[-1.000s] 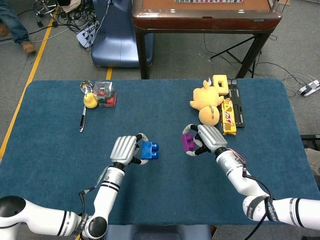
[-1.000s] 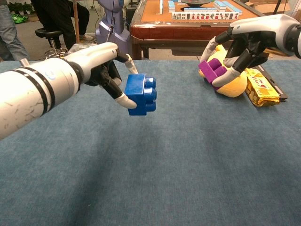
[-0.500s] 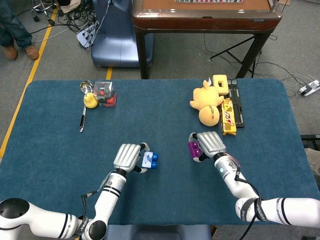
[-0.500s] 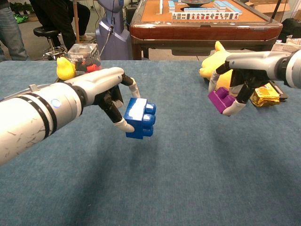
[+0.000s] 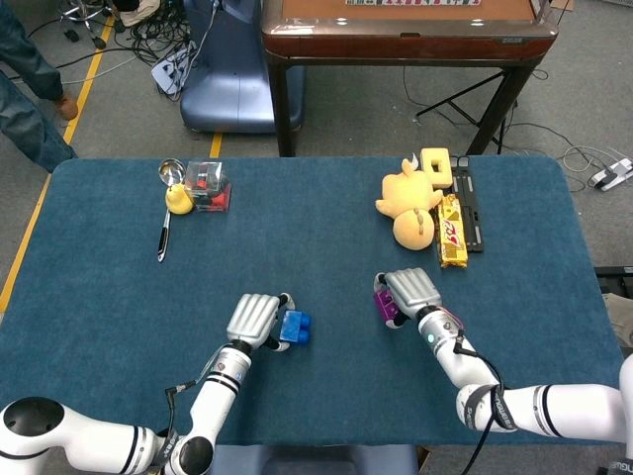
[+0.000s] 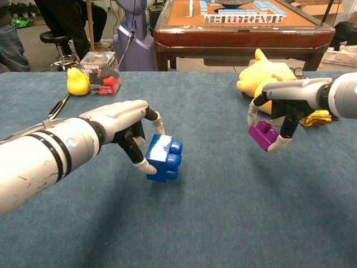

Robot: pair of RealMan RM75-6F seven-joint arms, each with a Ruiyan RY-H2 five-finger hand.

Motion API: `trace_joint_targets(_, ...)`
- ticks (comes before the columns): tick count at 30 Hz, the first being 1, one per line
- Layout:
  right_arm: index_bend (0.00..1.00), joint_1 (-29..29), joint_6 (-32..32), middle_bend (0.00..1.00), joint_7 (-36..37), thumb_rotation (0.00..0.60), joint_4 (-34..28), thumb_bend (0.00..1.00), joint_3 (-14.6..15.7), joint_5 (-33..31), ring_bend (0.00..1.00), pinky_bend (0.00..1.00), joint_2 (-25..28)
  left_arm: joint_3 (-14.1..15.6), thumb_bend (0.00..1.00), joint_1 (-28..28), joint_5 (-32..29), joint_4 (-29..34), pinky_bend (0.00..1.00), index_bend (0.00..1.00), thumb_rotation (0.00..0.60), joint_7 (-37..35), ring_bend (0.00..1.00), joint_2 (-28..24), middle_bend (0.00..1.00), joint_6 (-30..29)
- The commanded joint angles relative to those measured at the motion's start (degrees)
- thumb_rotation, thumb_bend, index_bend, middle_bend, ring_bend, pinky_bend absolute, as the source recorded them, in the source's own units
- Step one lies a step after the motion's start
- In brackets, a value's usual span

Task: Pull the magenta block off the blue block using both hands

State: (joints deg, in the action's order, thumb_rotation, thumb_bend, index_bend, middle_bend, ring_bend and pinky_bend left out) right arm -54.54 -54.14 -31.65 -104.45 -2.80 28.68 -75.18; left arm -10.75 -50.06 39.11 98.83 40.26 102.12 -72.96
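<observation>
The blue block [image 6: 164,159] [image 5: 294,328] is pinched by my left hand [image 6: 125,131] [image 5: 253,318] just above the blue tablecloth, left of centre. The magenta block [image 6: 263,135] [image 5: 386,307] is apart from it, held by my right hand [image 6: 279,109] [image 5: 412,291] to the right. Both blocks hang low over the cloth with a wide gap between them. The fingers of each hand pinch its block from opposite sides.
A yellow plush toy [image 5: 410,203], a yellow snack pack [image 5: 452,232] and a black bar [image 5: 470,208] lie at the back right. A clear box of small parts [image 5: 207,185], a yellow duck [image 5: 178,199] and a spoon [image 5: 164,234] sit at the back left. A wooden table [image 5: 406,30] stands beyond.
Both hands have come down and toward me with their blocks, from raised to just above the cloth. The blocks stay separated.
</observation>
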Motion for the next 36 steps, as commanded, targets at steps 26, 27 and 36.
trace_joint_targets(26, 0.14, 10.8, -9.3, 0.71, 9.1, 0.600, -8.1, 0.00, 1.5, 15.4, 0.76, 0.99, 11.3, 5.7, 0.01, 9.3, 11.7, 8.8, 1.00, 0.08, 0.600, 1.2, 0.93, -8.6, 0.89, -10.2)
trace_joint_targets(27, 0.14, 11.9, -10.1, 0.67, 10.4, 0.600, -8.4, 0.00, 1.8, 17.5, 0.71, 0.97, 12.0, 6.6, 0.01, 10.1, 13.1, 9.1, 1.00, 0.08, 0.600, 1.1, 0.92, -9.4, 0.88, -11.2)
trace_joint_targets(36, 0.15, 23.9, -21.2, 0.42, 23.7, 0.600, -3.2, 0.00, 5.2, 42.0, 0.44, 0.62, 15.8, 14.4, 0.01, 18.6, 26.3, 11.0, 0.93, 0.09, 0.600, -0.9, 0.67, -16.9, 0.64, -20.1)
